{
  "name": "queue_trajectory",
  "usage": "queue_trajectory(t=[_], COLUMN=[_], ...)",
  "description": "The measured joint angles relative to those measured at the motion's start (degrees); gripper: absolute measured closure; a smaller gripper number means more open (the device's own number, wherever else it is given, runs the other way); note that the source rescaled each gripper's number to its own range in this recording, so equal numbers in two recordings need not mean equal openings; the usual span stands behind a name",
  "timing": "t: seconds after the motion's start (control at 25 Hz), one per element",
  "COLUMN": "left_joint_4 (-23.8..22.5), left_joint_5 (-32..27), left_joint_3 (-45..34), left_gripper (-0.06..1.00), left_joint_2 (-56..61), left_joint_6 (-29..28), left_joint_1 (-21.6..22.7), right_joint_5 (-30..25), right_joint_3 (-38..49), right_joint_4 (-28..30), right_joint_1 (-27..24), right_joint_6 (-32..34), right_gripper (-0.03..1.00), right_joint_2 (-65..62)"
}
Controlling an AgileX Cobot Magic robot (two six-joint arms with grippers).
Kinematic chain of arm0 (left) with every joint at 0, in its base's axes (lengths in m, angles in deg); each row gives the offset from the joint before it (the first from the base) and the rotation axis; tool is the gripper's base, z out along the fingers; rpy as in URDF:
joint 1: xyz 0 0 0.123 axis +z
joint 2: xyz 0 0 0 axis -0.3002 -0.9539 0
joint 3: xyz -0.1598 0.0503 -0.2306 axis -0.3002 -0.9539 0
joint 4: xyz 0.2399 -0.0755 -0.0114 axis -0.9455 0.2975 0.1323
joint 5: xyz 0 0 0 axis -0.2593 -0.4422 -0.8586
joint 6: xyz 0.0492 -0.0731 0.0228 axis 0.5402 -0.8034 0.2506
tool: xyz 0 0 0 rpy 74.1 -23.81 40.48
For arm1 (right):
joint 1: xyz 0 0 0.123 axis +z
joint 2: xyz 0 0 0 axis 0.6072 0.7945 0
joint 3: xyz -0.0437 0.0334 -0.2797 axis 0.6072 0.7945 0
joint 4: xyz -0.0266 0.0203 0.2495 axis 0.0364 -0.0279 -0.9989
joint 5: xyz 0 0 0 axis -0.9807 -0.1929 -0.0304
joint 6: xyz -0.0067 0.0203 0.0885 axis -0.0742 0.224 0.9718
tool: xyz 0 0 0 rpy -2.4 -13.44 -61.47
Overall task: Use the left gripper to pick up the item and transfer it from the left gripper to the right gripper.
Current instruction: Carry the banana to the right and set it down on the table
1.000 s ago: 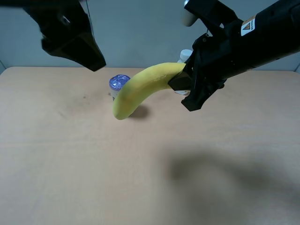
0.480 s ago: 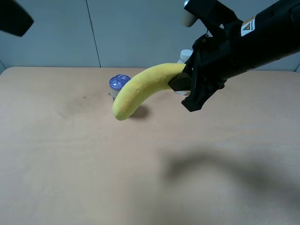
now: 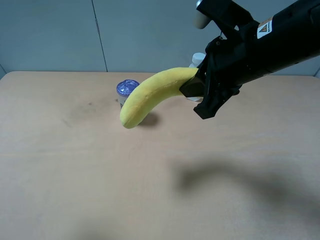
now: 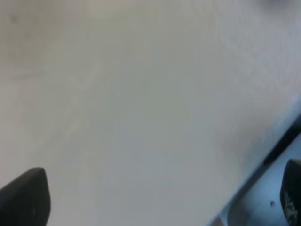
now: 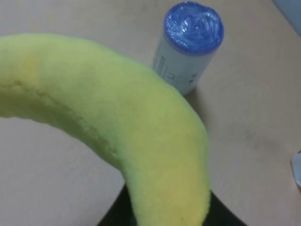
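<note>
**A:** Right, the right end effector (image 3: 196,86) is clamped on one end of the plush banana (image 3: 150,92), upper centre, above the worktop (image 3: 75,165).

**B:** Left end effector (image 4: 157,197) gapes empty. Best hold firm and level, clear of the can (image 3: 127,88).

Yellow plush banana (image 3: 155,92); white can (image 5: 181,66) (purple-blue lid); black right claw (image 3: 198,98); tan table (image 3: 75,165).

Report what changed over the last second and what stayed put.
The left claw drew away to the left and is now gone from the high view; its fingers stand open and empty. Unchanged: the right claw stays shut on the plush banana, held aloft near the purple-lidded can.
</note>
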Motion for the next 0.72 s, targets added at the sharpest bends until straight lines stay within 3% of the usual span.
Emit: queue_trajectory(t=[0.32, 0.72], left_joint_4=[3.2, 3.8], left_joint_5=[2.7, 3.9], left_joint_3=[-13.3, -19.4], left_gripper=[-0.03, -0.03], left_joint_2=[19.3, 37.6], left_joint_6=[-2.3, -3.5], left_joint_1=[0.0, 0.0], right_joint_5=[0.0, 0.0], right_joint_3=[0.0, 0.0], right_joint_4=[0.0, 0.0], right_joint_1=[0.0, 0.0], right_joint_6=[0.0, 1.0], right_gripper=[0.96, 0.96], right_joint_2=[0.0, 0.0])
